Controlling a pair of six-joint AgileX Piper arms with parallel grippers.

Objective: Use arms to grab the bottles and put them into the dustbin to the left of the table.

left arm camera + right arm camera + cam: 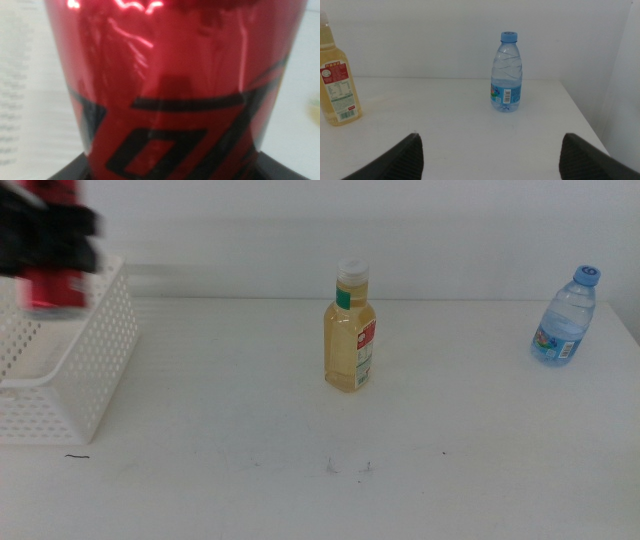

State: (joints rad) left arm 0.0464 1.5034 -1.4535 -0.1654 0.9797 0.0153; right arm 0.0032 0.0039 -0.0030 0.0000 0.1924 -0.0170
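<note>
Cola can [50,288], clamped in the left end effector [45,240], hangs above the dustbin [95,370] ready for dropping, while the yellow bottle [350,340] and water bottle [565,320] stand on the surface [250,430] before the waiting right end effector [490,155], jaws apart.

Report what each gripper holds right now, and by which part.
The left gripper holds the red can above the dustbin; the exact grip spot is blurred. The right gripper is open and holds nothing.
</note>
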